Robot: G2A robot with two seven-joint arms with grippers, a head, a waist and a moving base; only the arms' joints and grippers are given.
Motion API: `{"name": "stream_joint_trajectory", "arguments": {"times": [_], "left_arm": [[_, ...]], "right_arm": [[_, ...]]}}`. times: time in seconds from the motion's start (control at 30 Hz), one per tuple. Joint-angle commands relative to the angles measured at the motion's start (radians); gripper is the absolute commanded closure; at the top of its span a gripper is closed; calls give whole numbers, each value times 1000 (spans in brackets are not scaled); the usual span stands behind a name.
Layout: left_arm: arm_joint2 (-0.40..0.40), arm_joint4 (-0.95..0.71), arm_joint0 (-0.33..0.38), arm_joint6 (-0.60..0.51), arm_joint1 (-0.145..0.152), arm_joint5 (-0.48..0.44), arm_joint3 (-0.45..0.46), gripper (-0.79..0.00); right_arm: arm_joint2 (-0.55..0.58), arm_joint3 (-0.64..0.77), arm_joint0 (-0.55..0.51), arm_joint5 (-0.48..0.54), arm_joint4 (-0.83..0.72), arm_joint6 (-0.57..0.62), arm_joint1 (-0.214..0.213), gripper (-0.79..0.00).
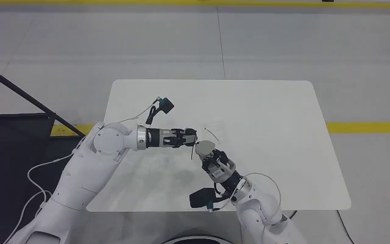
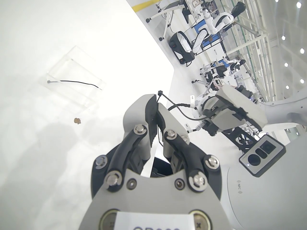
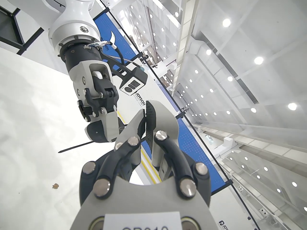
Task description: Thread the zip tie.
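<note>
From above, the left claw (image 1: 190, 137) reaches in over the white table (image 1: 274, 122) and the right claw (image 1: 202, 147) comes up from the near edge, the two almost tip to tip. Beside them a black zip tie (image 1: 193, 151) shows as a thin line, its long axis running from the left claw back toward the robot. Just beyond, a second zip tie (image 1: 212, 131) curves across a clear plastic sheet (image 1: 220, 139).

On the left wrist camera, the left claw (image 2: 156, 101) is pressed together on the zip tie (image 2: 159, 94). The square head pokes out past the fingertips and the strap runs back between the pads. A small brown crumb (image 2: 77, 120) sits on the table near the sheet.

On the right wrist camera, the right claw (image 3: 145, 114) has its tips pressed together. The strap crosses under the left claw (image 3: 100, 135), and its pointed tail hangs free over the table, aimed away from the right claw. The other end slips behind the right claw's fingers, and I cannot tell whether they pinch it.
</note>
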State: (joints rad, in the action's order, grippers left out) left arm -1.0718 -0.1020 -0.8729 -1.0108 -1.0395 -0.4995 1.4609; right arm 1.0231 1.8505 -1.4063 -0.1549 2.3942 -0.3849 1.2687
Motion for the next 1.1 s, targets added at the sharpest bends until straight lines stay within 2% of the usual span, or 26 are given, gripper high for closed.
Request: {"name": "stream_joint_trajectory", "arguments": {"times": [0.0,0.43,0.77,1.07], "left_arm": [[0,-1,0,1,0,0,0,0],[2,-9,4,-6,1,-20,-8,0],[-3,-5,-5,15,2,-34,-5,0],[-1,-6,-5,15,3,-29,-1,0]], "right_arm": [[-2,0,1,-18,9,7,1,0],[-24,-29,13,-151,45,66,17,0],[-29,-35,9,-204,62,63,24,0],[-37,-46,10,-178,97,72,27,0]]}}
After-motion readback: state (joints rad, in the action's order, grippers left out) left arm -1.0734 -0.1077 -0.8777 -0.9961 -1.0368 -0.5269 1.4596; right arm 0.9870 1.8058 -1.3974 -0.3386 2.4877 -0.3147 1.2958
